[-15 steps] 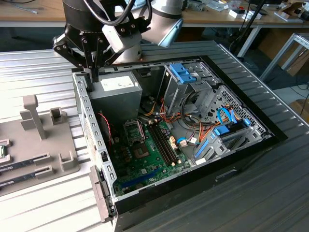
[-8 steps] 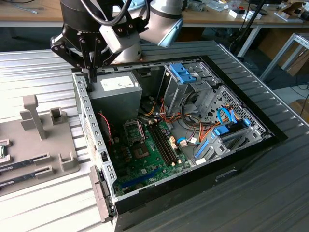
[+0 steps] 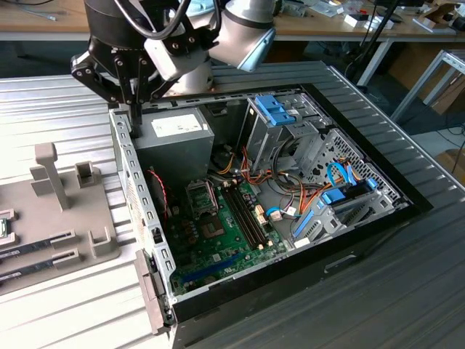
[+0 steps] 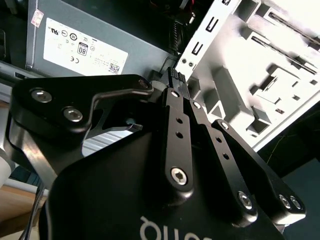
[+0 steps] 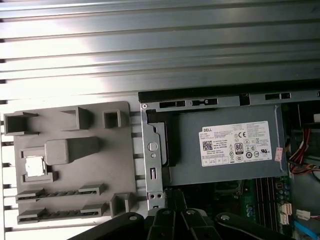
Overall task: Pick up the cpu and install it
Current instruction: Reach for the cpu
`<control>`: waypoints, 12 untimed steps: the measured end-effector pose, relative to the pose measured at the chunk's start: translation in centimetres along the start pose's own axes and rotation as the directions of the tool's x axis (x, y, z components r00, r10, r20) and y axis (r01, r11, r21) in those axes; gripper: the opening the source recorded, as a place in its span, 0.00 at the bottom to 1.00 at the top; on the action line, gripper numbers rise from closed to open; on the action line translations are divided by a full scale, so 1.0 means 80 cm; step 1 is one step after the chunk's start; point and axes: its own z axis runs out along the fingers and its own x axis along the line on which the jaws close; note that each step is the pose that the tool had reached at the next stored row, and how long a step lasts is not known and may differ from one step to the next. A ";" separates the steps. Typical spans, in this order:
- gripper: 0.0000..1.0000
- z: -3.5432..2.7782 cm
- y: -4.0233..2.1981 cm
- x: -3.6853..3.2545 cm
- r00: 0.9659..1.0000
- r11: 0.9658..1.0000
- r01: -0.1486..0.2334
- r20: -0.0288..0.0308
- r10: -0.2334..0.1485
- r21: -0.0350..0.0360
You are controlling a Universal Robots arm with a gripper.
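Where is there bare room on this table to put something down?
The ribbed table is bare beyond the grey fixture and the computer case. In the exterior view its strip in front of the case is free too. Inside the case is crowded with cables, and the gripper hangs over its rim.

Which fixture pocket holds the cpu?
The square pocket beside the raised block, toward the long slots: the cpu sits in it, silver lid up; other pockets show bare grey.
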 end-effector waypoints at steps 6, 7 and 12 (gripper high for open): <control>0.11 0.0000 -0.0005 0.0064 1.000 1.000 0.000 0.000 0.000 0.000; 0.11 0.0001 -0.0005 0.0072 1.000 1.000 0.000 0.000 0.000 0.000; 0.11 0.0001 -0.0008 0.0116 1.000 1.000 0.000 0.000 0.000 0.000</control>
